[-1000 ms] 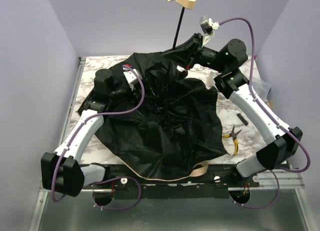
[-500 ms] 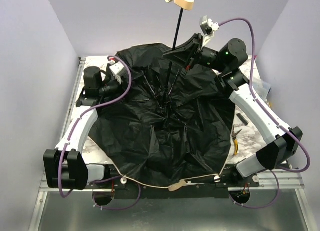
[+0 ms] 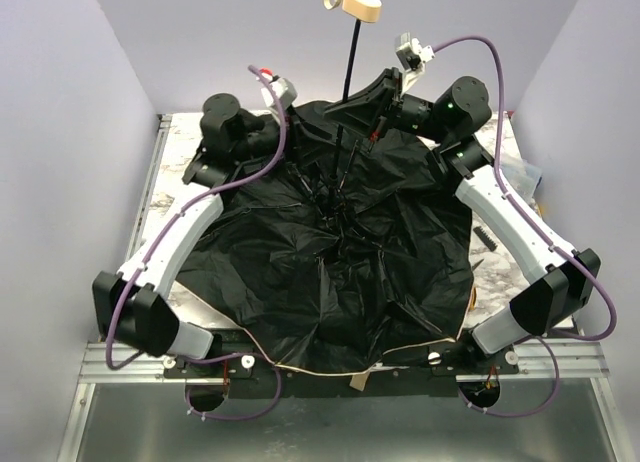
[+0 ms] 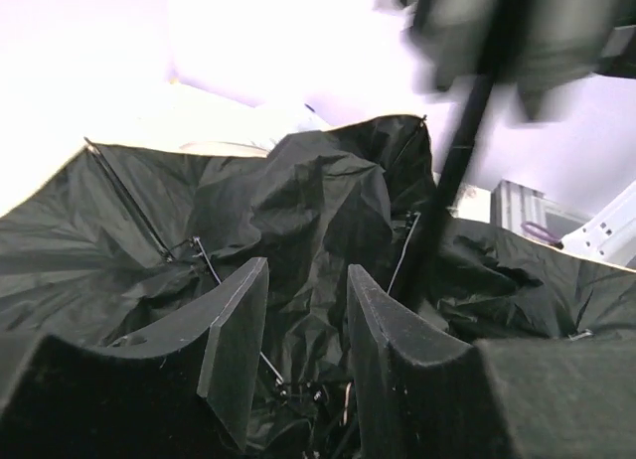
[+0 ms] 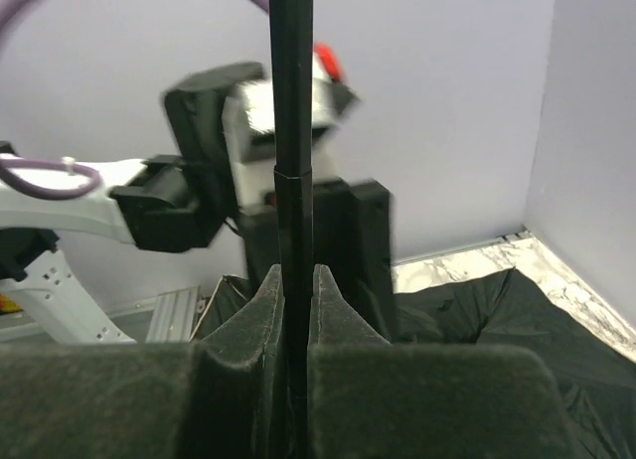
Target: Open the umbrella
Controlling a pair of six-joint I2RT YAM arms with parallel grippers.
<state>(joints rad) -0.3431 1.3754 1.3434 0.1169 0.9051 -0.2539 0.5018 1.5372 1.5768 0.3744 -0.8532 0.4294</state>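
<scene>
My right gripper (image 5: 293, 280) is clamped on the thin black shaft (image 5: 290, 101) of the umbrella (image 3: 340, 262), which lies upside down across the table (image 3: 176, 142), lining up, handle (image 3: 362, 2) high at the back. My left gripper (image 4: 303, 290) hangs near the shaft, over the middle of the canopy, fingers partly apart with nothing between them. The canopy looks slack and creased, so I doubt it is latched. If my left fingers snag a rib (image 4: 124, 193), or the shaft slips in my right pads, it could collapse.

Creased matt black cloth across umbrella (image 3: 340, 272); smooth, faintly glossy black shaft (image 5: 291, 131) between rough matt pads (image 5: 253, 325) of right gripper (image 5: 295, 280).
</scene>
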